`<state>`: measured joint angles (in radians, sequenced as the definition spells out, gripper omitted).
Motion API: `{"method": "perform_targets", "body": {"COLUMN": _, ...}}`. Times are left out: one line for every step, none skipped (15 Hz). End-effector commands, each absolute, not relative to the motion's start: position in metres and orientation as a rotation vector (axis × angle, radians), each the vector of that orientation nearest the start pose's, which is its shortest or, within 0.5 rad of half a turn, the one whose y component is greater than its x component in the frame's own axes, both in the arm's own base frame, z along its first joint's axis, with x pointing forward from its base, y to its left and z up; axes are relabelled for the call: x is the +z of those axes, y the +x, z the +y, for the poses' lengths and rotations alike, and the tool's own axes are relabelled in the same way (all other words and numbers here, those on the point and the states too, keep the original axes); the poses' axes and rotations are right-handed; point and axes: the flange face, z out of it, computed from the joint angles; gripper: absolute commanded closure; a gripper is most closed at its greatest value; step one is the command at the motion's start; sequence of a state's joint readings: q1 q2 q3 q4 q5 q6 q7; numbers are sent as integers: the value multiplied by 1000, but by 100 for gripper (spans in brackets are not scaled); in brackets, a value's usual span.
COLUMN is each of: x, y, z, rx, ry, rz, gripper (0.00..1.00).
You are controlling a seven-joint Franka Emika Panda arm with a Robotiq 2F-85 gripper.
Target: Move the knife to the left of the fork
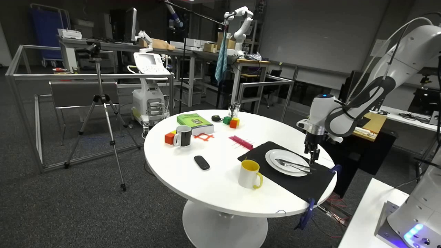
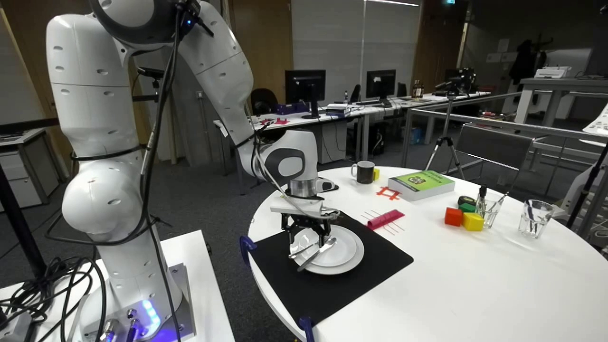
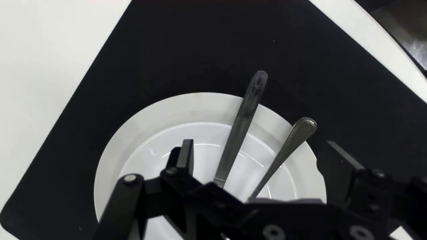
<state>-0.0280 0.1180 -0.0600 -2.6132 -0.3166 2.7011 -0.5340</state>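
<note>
The knife (image 1: 299, 164) and the fork (image 1: 298, 168) lie on stacked white plates (image 1: 269, 160) on a black placemat. In the wrist view the knife (image 3: 241, 126) is on the left, its handle end past the plate rim (image 3: 133, 125). The fork handle (image 3: 287, 148) slants to its right; the fork's head is hidden behind the gripper. The gripper (image 3: 262, 148) is open and empty, its fingers spread on either side of both handles. In an exterior view the gripper (image 2: 308, 239) hangs just above the plate, with the knife (image 2: 314, 257) and fork (image 2: 302, 250) below it.
The black placemat (image 2: 380, 266) is held by blue clamps (image 1: 306, 215) at the table edge. A white-and-yellow mug (image 1: 246, 175) stands beside the mat. A pink roll (image 2: 385, 218), dark remote-like object (image 1: 202, 162), book (image 2: 422, 183), black mug (image 1: 184, 136), blocks and glasses are farther off.
</note>
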Motion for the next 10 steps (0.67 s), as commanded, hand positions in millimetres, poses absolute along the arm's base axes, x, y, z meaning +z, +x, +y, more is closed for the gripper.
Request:
{"method": "perform_targets", "body": {"x": 204, "y": 437, "z": -31, "rx": 20, "ry": -3165, "rz": -914, "gripper": 0}}
{"method": "perform_targets", "body": {"x": 203, "y": 438, "z": -31, "rx": 2, "ry": -3191, "rz": -842, "gripper": 0}}
{"method": "perform_targets", "body": {"x": 203, "y": 439, "z": -32, "rx": -12, "ry": -3220, "rz": -791, "gripper": 0}}
{"method": "perform_targets", "body": {"x": 201, "y": 439, "z": -34, "rx": -14, "ry": -3243, "rz": -754, "gripper": 0}}
{"method": "perform_targets", "body": {"x": 200, "y": 439, "z": -36, "rx": -2, "ry": -3261, "rz": -726, "gripper": 0}}
{"method": "perform_targets", "body": {"x": 198, "y": 438, "z": -38, "rx": 9, "ry": -3270, "rz": -705, "gripper": 0}}
{"method": "perform_targets", "body": {"x": 196, "y": 438, "z": -39, "rx": 19, "ry": -3274, "rz": -683, "gripper": 0}}
{"method": "perform_targets", "body": {"x": 194, "y": 437, "z": -40, "rx": 27, "ry": -3268, "rz": -668, "gripper": 0}}
{"method": "perform_targets", "body": {"x": 191, "y": 437, "z": -41, "rx": 35, "ry": -3263, "rz": -663, "gripper": 0}}
{"method": "perform_targets", "body": {"x": 188, "y": 436, "z": -40, "rx": 46, "ry": -3252, "rz": -668, "gripper": 0}}
